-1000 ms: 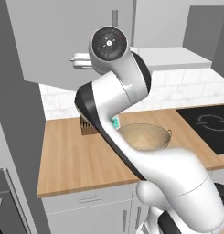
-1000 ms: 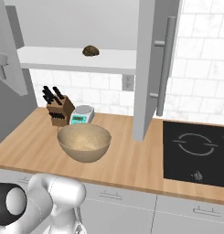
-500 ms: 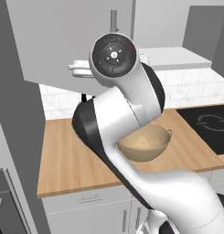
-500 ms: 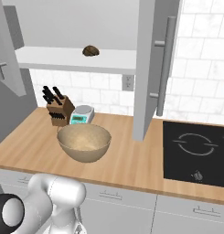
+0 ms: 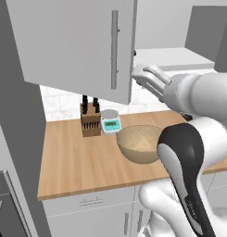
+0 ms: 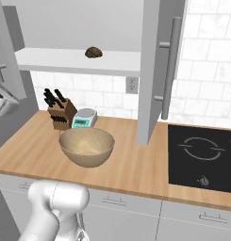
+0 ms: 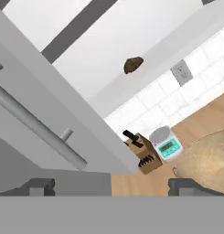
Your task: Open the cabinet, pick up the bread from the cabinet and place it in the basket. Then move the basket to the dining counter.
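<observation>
Both doors of the cabinet [image 5: 73, 46] stand open, and a silver bar handle [image 7: 35, 123] shows close in the hand view. The bread [image 6: 93, 52], a small dark lump, lies on the cabinet shelf [image 6: 65, 61]; it also appears as the bread [image 7: 133, 64] ahead of the hand. The tan basket [image 5: 140, 143] sits on the wood counter below, also seen as the basket [image 6: 86, 146]. My gripper [image 5: 141, 76] hovers by the right edge of the left door, above the basket, open and holding nothing. In the hand view the gripper [image 7: 111, 185] shows its tips spread wide.
A knife block [image 5: 89, 122] and a small scale [image 5: 110, 122] stand against the tiled wall behind the basket. A black hob [image 6: 202, 155] is set into the counter on the right. The open right door [image 6: 157, 70] juts out over the counter.
The jaws have opened wide. The arm has turned, so the hand now points left beside the left door's edge instead of facing away from the camera.
</observation>
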